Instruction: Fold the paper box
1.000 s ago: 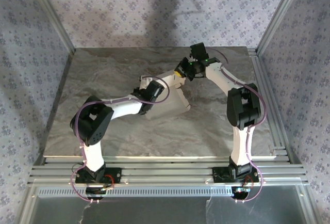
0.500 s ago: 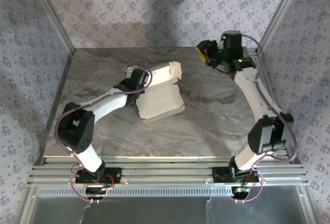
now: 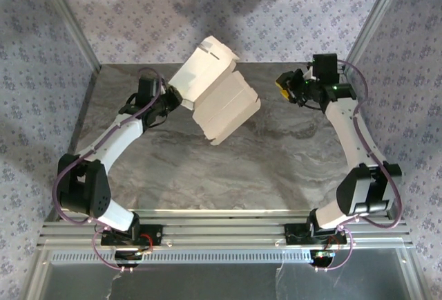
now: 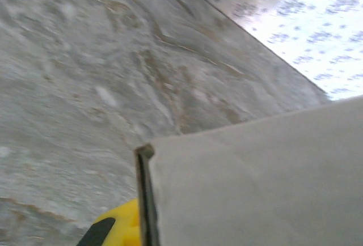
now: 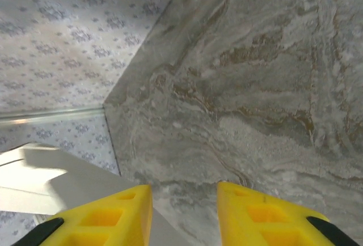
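The paper box (image 3: 214,92) is a pale, partly folded cardboard sheet held up in the air above the back of the table, one panel tilted toward the rear wall. My left gripper (image 3: 171,98) is shut on its left edge. In the left wrist view the cardboard (image 4: 255,183) covers the lower right, its edge clamped against one yellow finger (image 4: 119,226). My right gripper (image 3: 286,87) hangs open at the back right, apart from the box. Its yellow fingers (image 5: 108,217) have bare table between them, and a corner of the box (image 5: 45,178) shows at the left.
The grey marbled table (image 3: 276,162) is walled by patterned panels (image 3: 41,72) on the left, back and right. An aluminium rail frame (image 3: 221,234) runs along the near edge by the arm bases.
My left arm has lifted the box off the table and swung it up toward the back left. My right gripper has let go of it, opened and drawn back to the right.
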Robot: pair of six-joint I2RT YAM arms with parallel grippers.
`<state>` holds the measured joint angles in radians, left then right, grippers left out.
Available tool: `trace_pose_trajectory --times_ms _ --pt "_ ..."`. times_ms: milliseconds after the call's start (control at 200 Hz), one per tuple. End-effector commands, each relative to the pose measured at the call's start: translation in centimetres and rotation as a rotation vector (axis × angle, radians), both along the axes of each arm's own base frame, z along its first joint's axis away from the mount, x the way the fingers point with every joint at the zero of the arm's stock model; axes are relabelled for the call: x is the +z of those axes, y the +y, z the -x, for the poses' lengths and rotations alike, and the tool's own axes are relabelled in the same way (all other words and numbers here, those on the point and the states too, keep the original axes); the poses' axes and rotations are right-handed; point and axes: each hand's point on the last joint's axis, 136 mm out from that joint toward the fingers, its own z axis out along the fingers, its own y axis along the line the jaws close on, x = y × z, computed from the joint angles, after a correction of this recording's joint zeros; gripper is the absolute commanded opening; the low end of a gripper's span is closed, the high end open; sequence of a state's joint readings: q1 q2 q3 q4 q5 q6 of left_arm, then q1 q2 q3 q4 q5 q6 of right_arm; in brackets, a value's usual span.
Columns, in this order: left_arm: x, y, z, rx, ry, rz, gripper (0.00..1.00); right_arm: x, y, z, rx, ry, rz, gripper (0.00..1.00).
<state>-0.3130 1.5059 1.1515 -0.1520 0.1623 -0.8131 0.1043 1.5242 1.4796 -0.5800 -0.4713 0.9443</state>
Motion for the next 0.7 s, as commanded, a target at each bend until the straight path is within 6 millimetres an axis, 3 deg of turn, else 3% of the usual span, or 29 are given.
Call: trace_pose_trajectory --times_ms 0,145,445,695 --pt "5.2 -2.2 0.6 -0.087 -0.076 0.184 0.0 1.8 2.7 0.2 0.104 -0.004 -0.021 0.37" --pt "5.3 -2.5 1.0 -0.09 -0.065 0.227 0.0 4.3 4.9 -1.0 0.133 -0.051 -0.054 0.37" --pt "4.5 -3.3 1.5 -0.102 -0.036 0.229 0.0 8.6 7.5 -2.7 0.122 -0.128 -0.155 0.38" --pt "4.0 -4.5 1.6 -0.112 -0.024 0.225 0.0 10.1 9.2 -2.8 0.126 -0.148 -0.199 0.37"
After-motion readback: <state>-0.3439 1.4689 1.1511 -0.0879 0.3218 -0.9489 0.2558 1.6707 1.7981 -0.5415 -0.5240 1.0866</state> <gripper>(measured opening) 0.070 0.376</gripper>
